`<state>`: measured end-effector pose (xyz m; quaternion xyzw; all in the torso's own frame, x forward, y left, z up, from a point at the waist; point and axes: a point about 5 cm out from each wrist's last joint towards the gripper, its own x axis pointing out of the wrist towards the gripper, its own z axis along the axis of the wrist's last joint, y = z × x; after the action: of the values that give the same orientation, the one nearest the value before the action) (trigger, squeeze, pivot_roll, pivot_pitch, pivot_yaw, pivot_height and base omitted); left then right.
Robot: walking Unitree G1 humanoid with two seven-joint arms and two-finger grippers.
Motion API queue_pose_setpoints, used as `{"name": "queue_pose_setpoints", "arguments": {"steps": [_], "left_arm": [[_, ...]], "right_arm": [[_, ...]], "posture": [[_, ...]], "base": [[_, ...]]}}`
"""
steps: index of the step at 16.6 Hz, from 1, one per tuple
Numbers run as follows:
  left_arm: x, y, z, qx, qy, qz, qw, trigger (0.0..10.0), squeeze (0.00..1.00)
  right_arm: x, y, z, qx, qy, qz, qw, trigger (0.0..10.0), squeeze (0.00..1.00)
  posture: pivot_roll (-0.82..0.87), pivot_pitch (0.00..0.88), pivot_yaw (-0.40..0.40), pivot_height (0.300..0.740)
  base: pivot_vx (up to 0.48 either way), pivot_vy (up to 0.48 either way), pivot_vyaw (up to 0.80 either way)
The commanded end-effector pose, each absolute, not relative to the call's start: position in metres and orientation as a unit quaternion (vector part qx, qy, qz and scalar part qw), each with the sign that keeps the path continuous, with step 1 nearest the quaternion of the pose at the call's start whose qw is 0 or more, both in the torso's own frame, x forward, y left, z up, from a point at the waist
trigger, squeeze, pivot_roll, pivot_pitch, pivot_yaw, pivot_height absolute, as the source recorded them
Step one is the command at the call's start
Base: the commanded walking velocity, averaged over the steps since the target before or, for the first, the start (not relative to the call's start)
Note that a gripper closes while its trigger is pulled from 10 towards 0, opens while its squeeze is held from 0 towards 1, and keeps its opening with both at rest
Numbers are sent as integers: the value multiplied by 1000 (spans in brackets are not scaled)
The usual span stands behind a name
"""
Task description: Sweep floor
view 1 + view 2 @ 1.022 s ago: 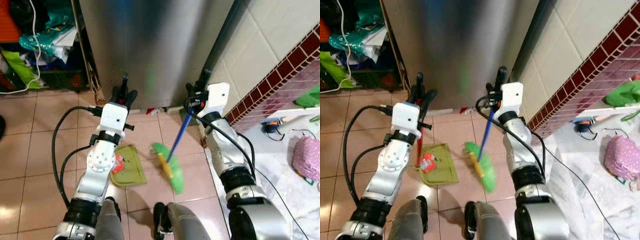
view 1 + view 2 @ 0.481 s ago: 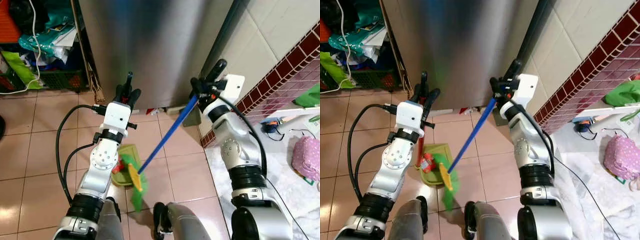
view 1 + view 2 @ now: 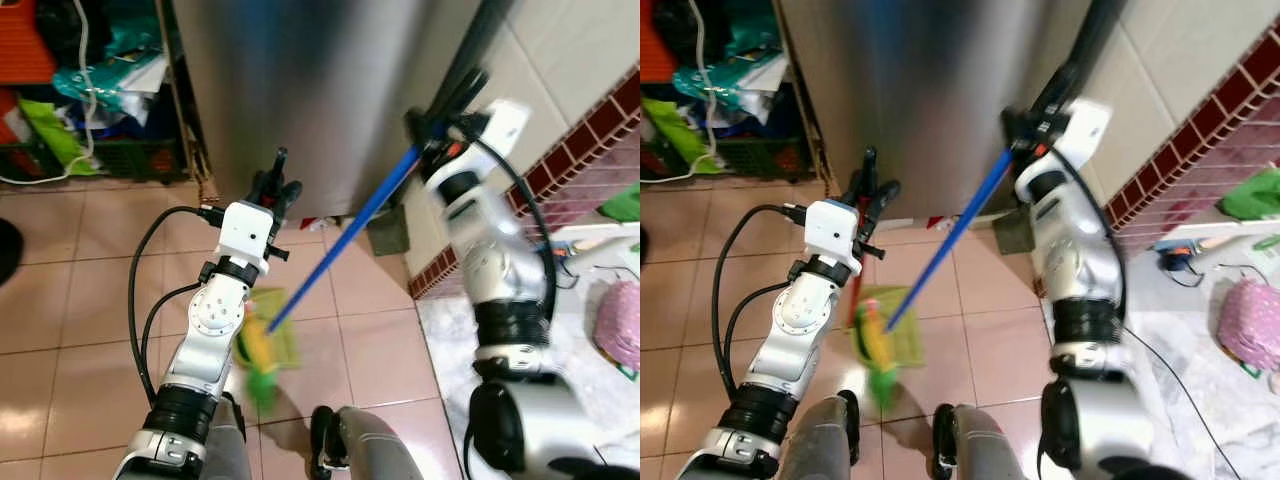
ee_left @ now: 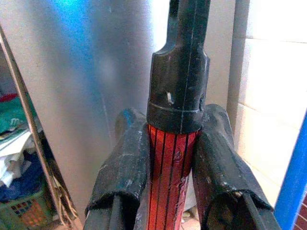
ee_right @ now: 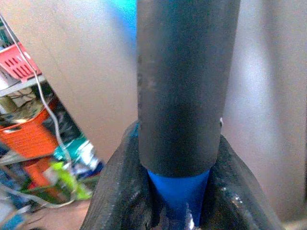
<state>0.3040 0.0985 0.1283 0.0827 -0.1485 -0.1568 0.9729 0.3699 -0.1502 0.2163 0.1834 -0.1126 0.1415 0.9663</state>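
Observation:
My right gripper (image 3: pixel 432 125) is shut on the blue broom handle (image 3: pixel 340 240), which slants down to the green and yellow broom head (image 3: pixel 258 352) on the tiled floor. That head lies over the green dustpan (image 3: pixel 902 330). My left gripper (image 3: pixel 275 188) is shut on the dustpan's red handle (image 4: pixel 170 179), which has a black end cap. In the right wrist view the broom handle (image 5: pixel 181 91) runs up between the black fingers (image 5: pixel 120 191).
A tall steel fridge (image 3: pixel 320 80) stands straight ahead. A shelf of clutter (image 3: pixel 70 90) is at the left. A tiled wall with a dark red band (image 3: pixel 570 170) runs on the right, with a white sheet and a pink object (image 3: pixel 620 325) below it.
The right arm swung the broom handle up and right, drawing the broom head left across the floor onto the dustpan. The left arm holds the dustpan in place. The camera shifted slightly.

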Motion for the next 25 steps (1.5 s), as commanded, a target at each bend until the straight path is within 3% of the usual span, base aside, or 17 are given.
{"name": "queue_pose_setpoints", "arguments": {"steps": [1, 6, 16, 21, 25], "left_arm": [[301, 86, 133, 60, -154, -183, 969, 10000, 0], [292, 88, 123, 69, -117, -233, 963, 10000, 0], [277, 101, 110, 111, -81, -241, 961, 10000, 0], [267, 114, 112, 122, -69, -215, 967, 10000, 0], [261, 118, 120, 86, -56, -202, 974, 10000, 0]], "right_arm": [[370, -161, 235, 146, -163, 127, 967, 10000, 0], [367, -181, 252, 55, -208, 74, 974, 10000, 0], [374, -190, 274, 15, -259, 31, 965, 10000, 0], [374, -195, 232, -10, -179, -17, 984, 10000, 0], [359, -184, 182, -10, -117, -23, 993, 10000, 0]], "posture": [[-31, 173, -92, 740], [-19, 170, -83, 740], [4, 147, -69, 740], [10, 148, -69, 740], [10, 150, -68, 740]], "base": [[0, 0, 0], [0, 0, 0], [0, 0, 0], [0, 0, 0], [0, 0, -155]]}}
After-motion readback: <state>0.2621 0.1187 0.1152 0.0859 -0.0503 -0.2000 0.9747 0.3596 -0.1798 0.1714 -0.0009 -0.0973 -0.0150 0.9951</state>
